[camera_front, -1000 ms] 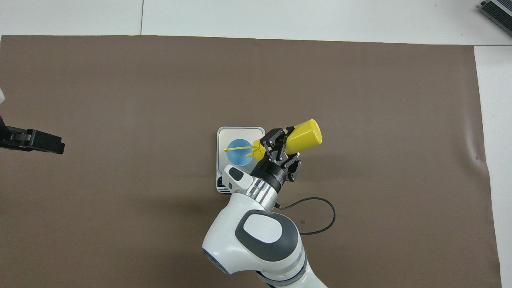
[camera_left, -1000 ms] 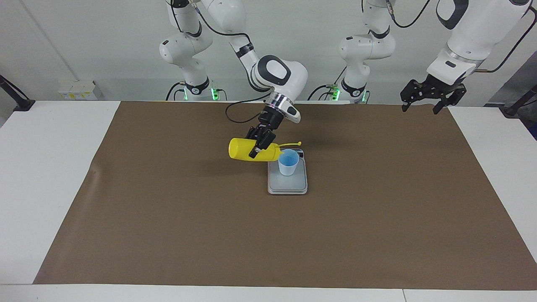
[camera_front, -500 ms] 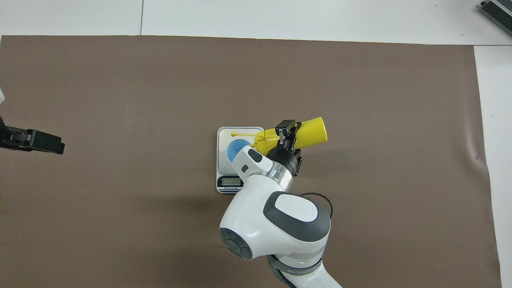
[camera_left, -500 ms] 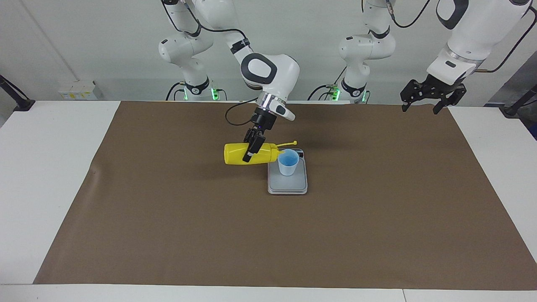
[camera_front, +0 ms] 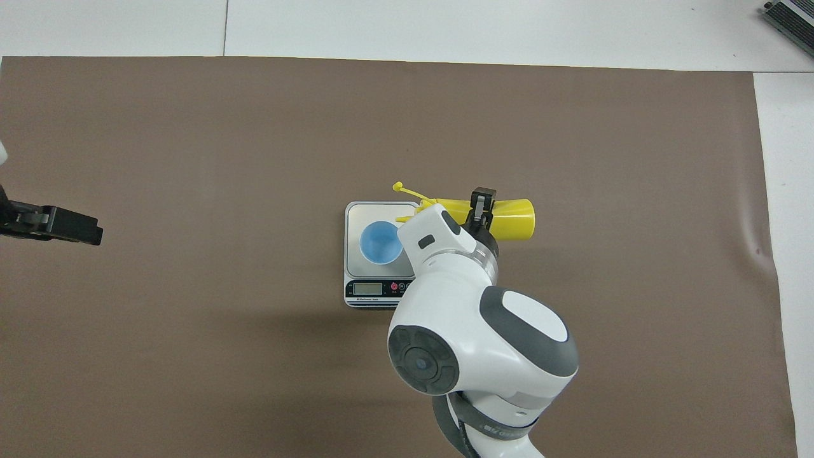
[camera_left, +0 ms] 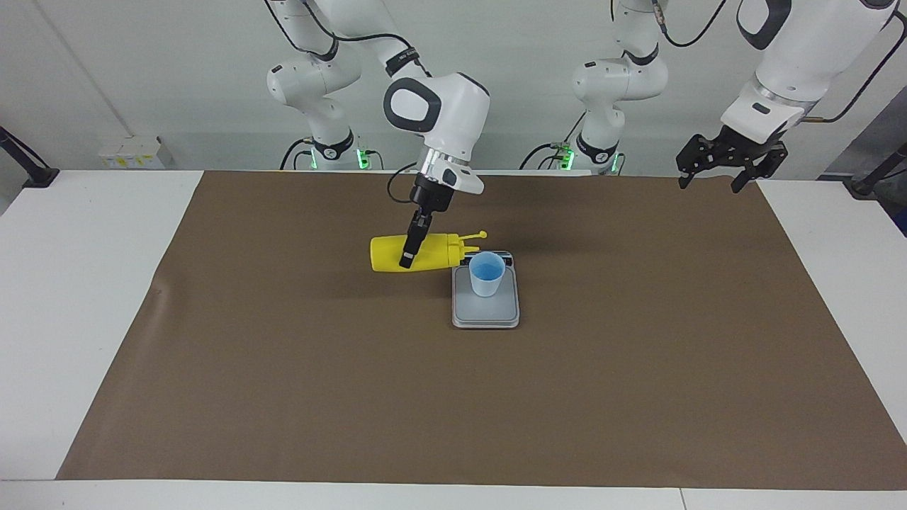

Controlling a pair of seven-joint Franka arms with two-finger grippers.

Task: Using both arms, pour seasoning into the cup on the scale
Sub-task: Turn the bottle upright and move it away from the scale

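While the seasoning (camera_left: pixel 414 253) is lying on its side in the air just beside the scale (camera_left: pixel 486 312), toward the right arm's end of the table, the right gripper (camera_left: pixel 407 259) is clamping its fingertips tight across the middle of the bottle. The nozzle is pointing toward the scale, stopping at the scale's edge rather than over the cup (camera_left: pixel 487 274), and the thin cap strap is sticking up above it. The cup is standing upright on the scale's plate, about in the middle.

Judging by this, the pouring step is either pausing or finishing, with the nozzle level and off the cup's mouth. The next move probably calls for either tipping the nozzle down over the cup again or standing the bottle upright and setting it down clear of the scale.

The bottle is looking like smooth, soft, bright yellow plastic, a tapering cylinder. The cup is a small tapered tumbler, pale blue outside, brighter blue inside. The scale is a flat silver-grey rectangle with rounded corners.

The left gripper (camera_left: pixel 718 167) is waiting with its fingers spread and empty, well apart from the scale, over the left arm's end of the table.
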